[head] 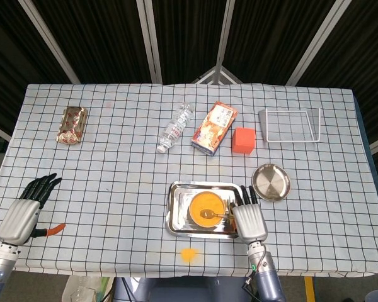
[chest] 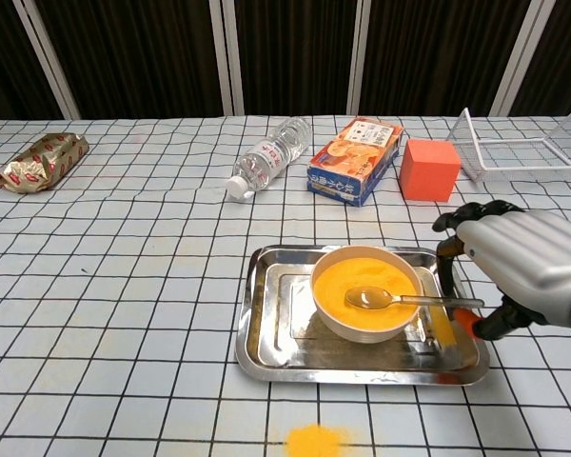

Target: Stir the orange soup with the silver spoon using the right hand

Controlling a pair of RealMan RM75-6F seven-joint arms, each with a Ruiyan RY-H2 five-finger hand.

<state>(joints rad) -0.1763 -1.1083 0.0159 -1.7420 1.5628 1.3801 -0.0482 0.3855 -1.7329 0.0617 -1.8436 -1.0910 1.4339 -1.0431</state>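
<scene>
Orange soup [chest: 364,285] fills a white round bowl [chest: 324,310] that stands inside a shiny rectangular steel tray [chest: 266,354] near the front edge of the counter [chest: 124,286], which is covered in a white cloth with a black grid. A silver spoon [chest: 400,300] lies across the bowl, its scoop resting on the soup and its handle reaching over the right rim toward the right hand [chest: 523,271]. That grey-backed hand with black fingers [chest: 449,255] sits just beside the tray's right edge; its fingers curl down beside the handle's end and its orange-tipped thumb is below it, but the pictures do not settle whether the spoon is actually pinched, so I cannot tell if it grasps it. From above, the same right hand [head: 250,220] covers the tray's right side.

The left hand [head: 24,212] hovers well apart at the counter's left front corner, fingers spread and holding nothing.

A small orange spill [chest: 314,442] marks the cloth in front of the tray. Further back lie a clear plastic bottle [chest: 268,156] on its side, an orange and blue carton [chest: 356,160], an orange cube [chest: 429,169] just beside it, a white wire rack [chest: 523,152], and a gold foil snack packet [chest: 40,162] to the far left. A round steel dish [head: 271,182] sits near the tray's upper right.
</scene>
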